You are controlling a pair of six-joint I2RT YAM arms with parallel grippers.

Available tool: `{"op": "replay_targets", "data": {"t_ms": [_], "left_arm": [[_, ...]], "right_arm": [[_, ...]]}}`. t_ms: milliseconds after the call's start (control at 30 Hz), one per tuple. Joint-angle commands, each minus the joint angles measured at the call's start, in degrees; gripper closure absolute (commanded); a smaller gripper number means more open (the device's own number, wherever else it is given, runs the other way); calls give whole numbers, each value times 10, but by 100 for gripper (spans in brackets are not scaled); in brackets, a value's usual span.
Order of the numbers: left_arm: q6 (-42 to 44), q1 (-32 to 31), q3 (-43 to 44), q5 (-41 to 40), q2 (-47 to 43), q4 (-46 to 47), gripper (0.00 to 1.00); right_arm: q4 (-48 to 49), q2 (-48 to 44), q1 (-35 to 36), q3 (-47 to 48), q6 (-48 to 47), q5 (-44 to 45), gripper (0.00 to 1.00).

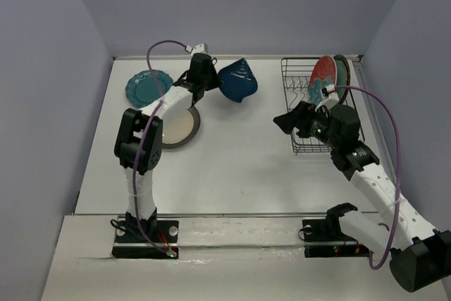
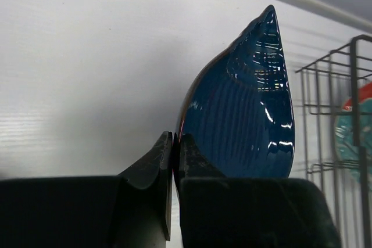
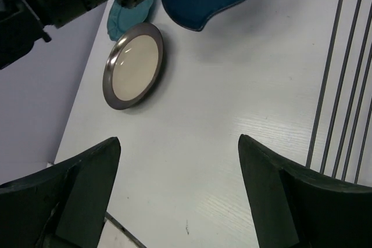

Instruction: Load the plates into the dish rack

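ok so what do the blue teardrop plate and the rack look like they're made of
The navy teardrop plate looks like glazed ceramic. Its ribbed surface throws sharp, glossy highlights. The dish rack looks like thin metal wire with a dark finish, possibly coated. Its rods are slim and straight with little shine.

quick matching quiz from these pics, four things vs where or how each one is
1 navy teardrop plate
2 cream plate
3 floral plate
4 right gripper

a standing in the dish rack
b open, empty
c pinched by the left gripper
d flat on the table

Pairs: 1-c, 2-d, 3-a, 4-b
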Motion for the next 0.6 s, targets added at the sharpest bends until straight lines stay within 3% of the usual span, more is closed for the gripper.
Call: {"op": "replay_targets", "data": {"t_ms": [0,300,567], "left_arm": [[-62,3,-69,67,-181,146,94],[-105,-24,-258,83,-354,212,94],[-117,-60,-308,90,-408,245,94]], "right_arm": [[11,37,3,58,-11,-22,10],[43,120,3,117,23,-45,5],[97,158,3,131,40,-109,5]]}}
